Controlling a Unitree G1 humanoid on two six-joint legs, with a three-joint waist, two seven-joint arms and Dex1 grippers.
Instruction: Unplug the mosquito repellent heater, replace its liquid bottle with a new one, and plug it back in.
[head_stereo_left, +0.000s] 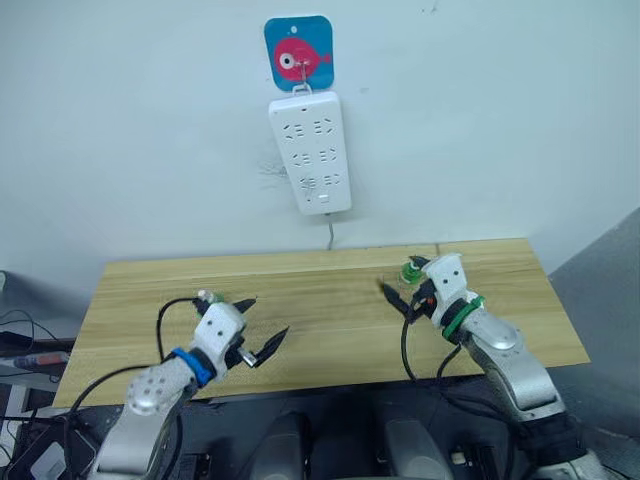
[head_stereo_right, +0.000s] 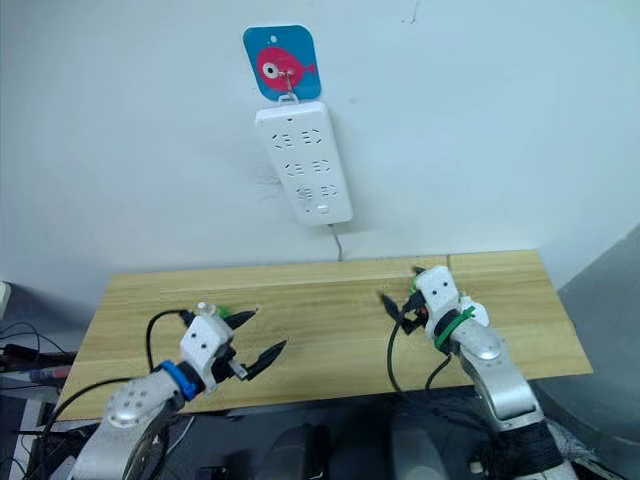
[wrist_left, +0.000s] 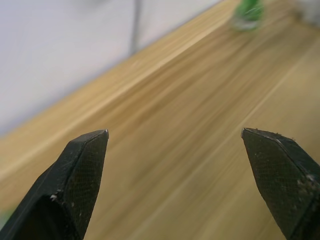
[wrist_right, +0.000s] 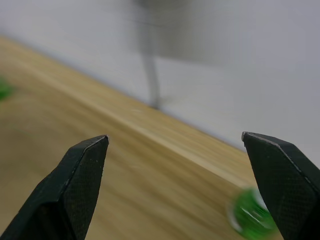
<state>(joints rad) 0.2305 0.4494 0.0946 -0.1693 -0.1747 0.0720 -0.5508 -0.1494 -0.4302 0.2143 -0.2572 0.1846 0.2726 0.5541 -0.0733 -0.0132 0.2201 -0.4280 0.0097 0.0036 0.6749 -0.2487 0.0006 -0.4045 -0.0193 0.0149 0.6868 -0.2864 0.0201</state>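
a: why are both arms moving over the wooden table (head_stereo_left: 330, 330)?

b: they're on the move, not waiting. the left gripper (head_stereo_left: 266, 318) moves above the near left part of the board, its two black fingers spread wide with nothing between them. the right gripper (head_stereo_left: 397, 300) is the same on the right side: jaws well apart, empty, clear of the wood.

a: and the mosquito repellent heater?

b: i can't tell where it is. the white power strip (head_stereo_left: 311, 150) hangs on the wall from a hook on a blue fish sticker (head_stereo_left: 299, 55), and every socket on its face looks bare, so i'd judge the heater is already unplugged.

a: the bottles?

b: a small green-topped thing (head_stereo_left: 410, 271) stands on the table just beside the right gripper, toward the wall. it's too blurred to name for sure, but i'd guess it's a liquid bottle. another small whitish-green bit (head_stereo_left: 207, 297) sits close behind the left gripper, and i can't tell what it is.

a: why the strip on the wall?

b: it puts the sockets facing the robot, above the table's far edge, with its cord (head_stereo_left: 331, 236) dropping behind the board. plugging back in would mean lifting an arm well up.
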